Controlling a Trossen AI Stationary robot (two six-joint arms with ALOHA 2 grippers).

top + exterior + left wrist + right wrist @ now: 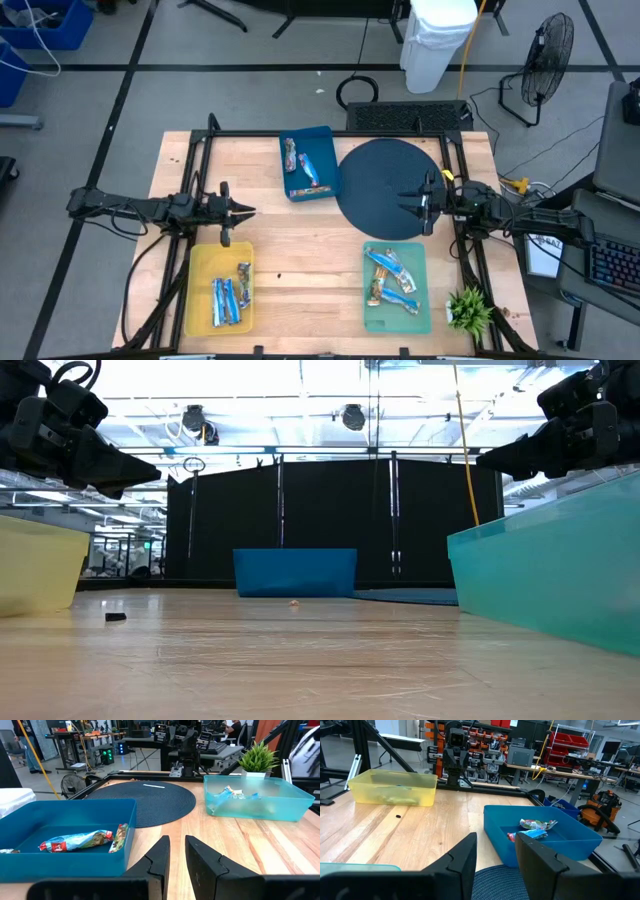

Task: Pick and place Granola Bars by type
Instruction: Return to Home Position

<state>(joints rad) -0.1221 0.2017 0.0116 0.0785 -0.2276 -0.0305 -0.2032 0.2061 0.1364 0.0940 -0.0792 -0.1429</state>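
Observation:
Granola bars lie in three trays. The blue tray (327,138) at the far middle holds a few mixed bars (75,841). Blue-and-white bars (230,296) lie in the yellow tray (200,260) at the near left. The green tray (418,258) at the near right holds several bars (392,280). My left gripper (177,840) hovers level over the table's left side, its fingers a narrow gap apart with nothing between them. My right gripper (495,837) hovers level over the edge of the round mat, open and holding nothing.
A dark round mat (385,170) lies at the far right of the table. A small green plant (470,310) stands at the near right corner. A tiny dark bit (115,617) lies on the bare wood between the trays. Black frame rails run along both table sides.

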